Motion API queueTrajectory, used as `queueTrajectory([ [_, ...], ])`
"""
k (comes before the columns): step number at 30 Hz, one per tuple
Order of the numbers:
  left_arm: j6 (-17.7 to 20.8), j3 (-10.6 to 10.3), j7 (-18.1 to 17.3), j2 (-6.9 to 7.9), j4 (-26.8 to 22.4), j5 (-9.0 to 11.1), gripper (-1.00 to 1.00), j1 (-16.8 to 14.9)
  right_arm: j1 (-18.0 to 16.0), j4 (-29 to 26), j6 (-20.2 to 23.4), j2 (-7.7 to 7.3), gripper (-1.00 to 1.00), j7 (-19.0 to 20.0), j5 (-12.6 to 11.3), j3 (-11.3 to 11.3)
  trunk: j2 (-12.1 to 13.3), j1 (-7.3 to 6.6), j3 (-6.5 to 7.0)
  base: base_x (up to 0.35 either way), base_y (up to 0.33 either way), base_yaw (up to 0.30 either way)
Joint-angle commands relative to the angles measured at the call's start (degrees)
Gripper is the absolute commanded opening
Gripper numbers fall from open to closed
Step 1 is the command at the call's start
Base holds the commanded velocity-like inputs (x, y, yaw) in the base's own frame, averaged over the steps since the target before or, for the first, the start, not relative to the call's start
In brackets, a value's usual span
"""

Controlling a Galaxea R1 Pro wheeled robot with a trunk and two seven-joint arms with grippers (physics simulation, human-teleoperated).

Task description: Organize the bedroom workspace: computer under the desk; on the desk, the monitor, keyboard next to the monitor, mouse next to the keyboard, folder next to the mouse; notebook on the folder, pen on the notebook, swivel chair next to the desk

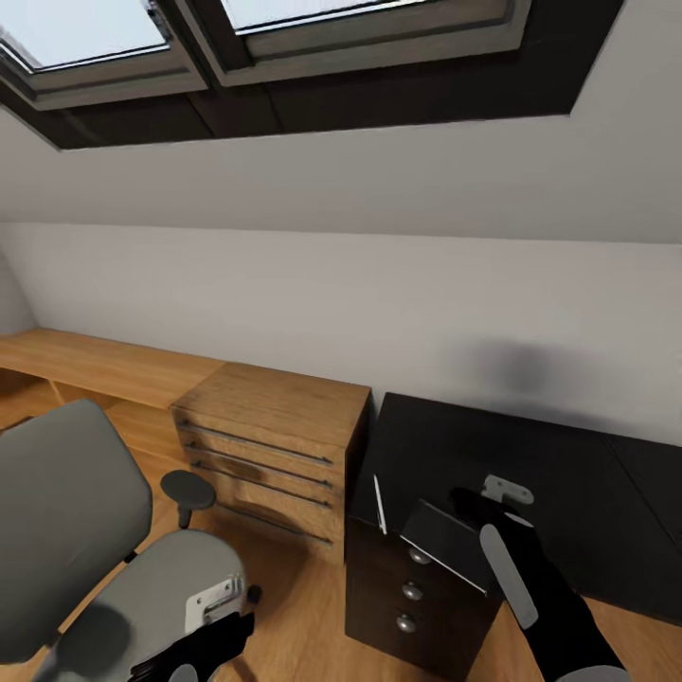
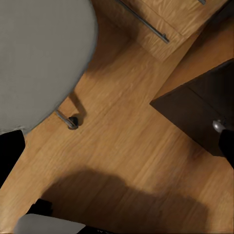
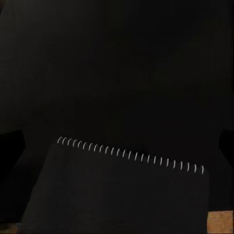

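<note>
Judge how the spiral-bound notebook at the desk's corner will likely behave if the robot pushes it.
The notebook looks thin and flat, so it probably slides rather than tips. It overhangs the desk corner above the drawers, so a push outward may drop it. Its wire spiral could snag the right gripper.

Soft skylight [image 1: 114,38] daylight, dim underneath

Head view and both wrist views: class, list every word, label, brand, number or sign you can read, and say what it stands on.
None can be read.
The notebook shows a plain dark cover with white spiral binding.
The desk, its drawer unit, the wooden cabinet and the swivel chair bear no lettering.
A pale plate by the left claw has marks too blurred to read.
</note>
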Motion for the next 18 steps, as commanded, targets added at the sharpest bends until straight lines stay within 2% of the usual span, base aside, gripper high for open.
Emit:
queueTrajectory([
  [1,0.06,-0.03,0.55,-0.02,-0.09,0.6,1.0,-0.01,0.13,-0.42,0.27,-0.02,1.0,-0.58,-0.92,0.2,-0.05,-0.03,-0.06,-0.336,0.0,0.0],
  [2,0.06,-0.03,0.55,-0.02,-0.09,0.6,1.0,-0.01,0.19,-0.54,0.32,0.01,1.0,-0.58,-1.2,0.22,-0.05,-0.03,-0.06,-0.336,0.0,0.0],
  [3,0.06,-0.03,0.55,-0.03,-0.09,0.6,1.0,-0.01,0.31,-0.77,0.43,0.06,1.0,-0.6,-2.76,0.22,-0.05,-0.03,-0.06,-0.336,0.0,0.0],
  [6,0.06,-0.03,0.55,-0.01,-0.09,0.6,1.0,-0.01,0.38,-0.97,0.48,0.08,1.0,-0.68,-5.48,0.21,-0.05,-0.03,-0.06,-0.337,0.0,0.0],
  [10,0.06,-0.11,0.55,-0.03,-0.09,0.53,1.0,-0.01,0.42,-1.16,0.4,0.02,1.0,-0.83,-8.08,0.21,-0.05,-0.03,-0.02,-0.337,0.0,-0.026],
  [14,0.06,-0.12,0.55,-0.04,-0.09,0.52,1.0,-0.01,0.43,-1.13,0.21,-0.13,1.0,-0.85,-8.32,0.2,-0.05,-0.03,0.2,-0.302,0.0,-0.174],
  [18,0.06,-0.12,0.55,-0.04,-0.09,0.52,1.0,-0.01,0.43,-1.11,0.2,-0.14,1.0,-0.81,-8.33,0.2,-0.05,-0.03,0.46,-0.128,0.0,-0.211],
])
